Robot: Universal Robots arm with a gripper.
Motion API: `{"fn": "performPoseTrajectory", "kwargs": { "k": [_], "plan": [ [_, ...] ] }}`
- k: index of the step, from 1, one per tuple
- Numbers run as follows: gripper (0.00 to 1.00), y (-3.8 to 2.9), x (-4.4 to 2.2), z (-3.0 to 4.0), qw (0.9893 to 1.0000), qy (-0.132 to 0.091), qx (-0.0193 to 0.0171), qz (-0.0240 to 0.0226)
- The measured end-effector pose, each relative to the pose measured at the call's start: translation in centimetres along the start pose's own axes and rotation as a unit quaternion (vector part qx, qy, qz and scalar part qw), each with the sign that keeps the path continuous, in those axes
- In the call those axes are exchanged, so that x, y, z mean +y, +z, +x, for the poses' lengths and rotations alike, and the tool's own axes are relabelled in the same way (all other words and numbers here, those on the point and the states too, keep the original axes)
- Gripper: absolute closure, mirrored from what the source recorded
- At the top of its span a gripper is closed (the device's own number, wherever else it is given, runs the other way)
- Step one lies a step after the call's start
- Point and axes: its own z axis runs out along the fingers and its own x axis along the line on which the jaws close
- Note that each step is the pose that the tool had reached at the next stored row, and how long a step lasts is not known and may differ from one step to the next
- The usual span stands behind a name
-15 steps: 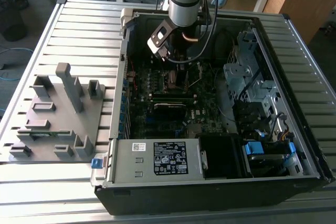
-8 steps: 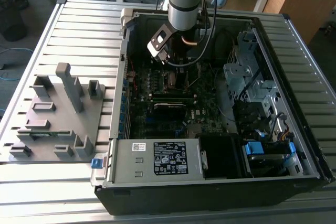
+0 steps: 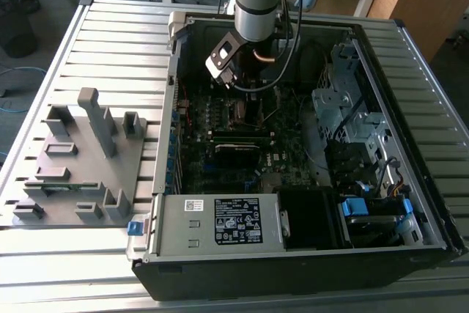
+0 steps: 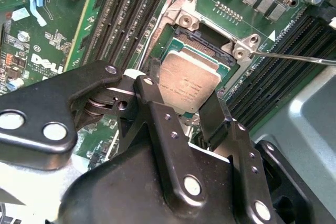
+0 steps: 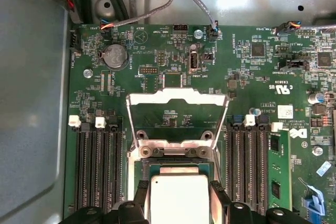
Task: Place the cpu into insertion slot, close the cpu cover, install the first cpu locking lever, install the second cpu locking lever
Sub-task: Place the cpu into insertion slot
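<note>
The cpu (image 4: 189, 80) is a square chip with a silver top, lying level over the insertion slot (image 4: 203, 43), whose dark edge and silver rim show beyond it. My gripper (image 4: 181, 95) straddles the chip, one black finger against each of two opposite sides. The first wrist view shows the same hold: the gripper (image 5: 178, 190) around the cpu (image 5: 178, 203), over the insertion slot (image 5: 173, 153). The cpu cover (image 5: 178, 98), a silver frame with a square window, is swung open away from the slot. A thin locking lever (image 4: 294, 57) sticks out sideways. In the exterior view the gripper (image 3: 245, 104) is down inside the open computer case.
Long black memory slots (image 5: 100, 166) flank the socket, and one holds a green memory stick (image 5: 275, 182). Cables (image 5: 157, 3) run along the case wall. A drive cage (image 3: 352, 108) and power supply (image 3: 220, 221) crowd the case. A grey fixture plate (image 3: 73, 159) lies at the exterior view's left.
</note>
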Motion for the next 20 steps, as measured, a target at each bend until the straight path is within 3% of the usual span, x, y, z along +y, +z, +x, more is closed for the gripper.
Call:
{"fn": "performPoseTrajectory", "kwargs": {
  "k": [20],
  "plan": [
    [0.46, 1.14, -0.40, 0.47, 1.0000, 0.000, -0.0001, 0.0001]
  ]
}}
